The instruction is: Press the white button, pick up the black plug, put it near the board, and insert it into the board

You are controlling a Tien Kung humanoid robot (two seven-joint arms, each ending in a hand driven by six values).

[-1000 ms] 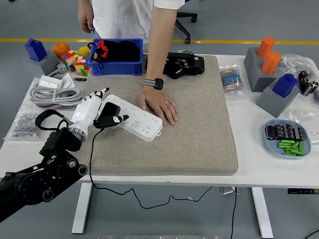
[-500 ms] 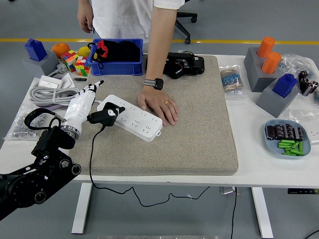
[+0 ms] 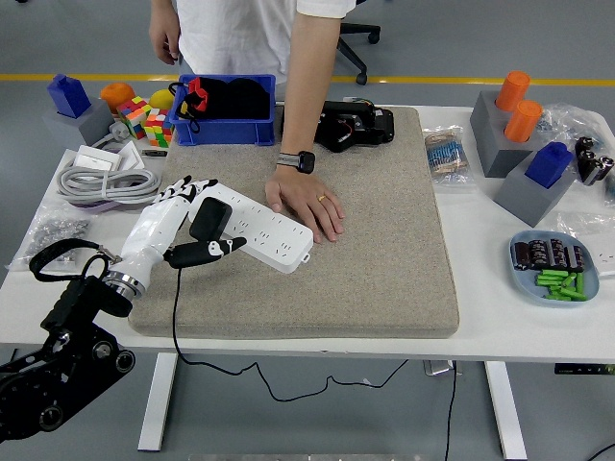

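The white power strip (image 3: 264,229) lies slanted on the grey mat (image 3: 384,240). The black plug (image 3: 205,220) sits on the strip's left end, tilted, and its black cable (image 3: 175,307) drops over the table's near edge. My left hand (image 3: 197,216), white with dark fingertips, is beside the plug. Its fingers (image 3: 183,185) fan out above the plug and the thumb (image 3: 213,248) lies just below it, with no clear grasp. A person's hand (image 3: 309,205) rests flat on the mat against the strip's right end. The right arm is out of view.
A blue bin (image 3: 228,109) and a black device (image 3: 354,125) stand at the mat's far edge. Coiled grey cable (image 3: 101,181), puzzle cubes (image 3: 144,120) and a bag of small parts (image 3: 48,235) crowd the left. Grey blocks (image 3: 524,158) and a parts dish (image 3: 555,267) sit right.
My left wrist has dropped back toward the near left edge. The plug has stayed at the strip's left end. The fingers have spread.
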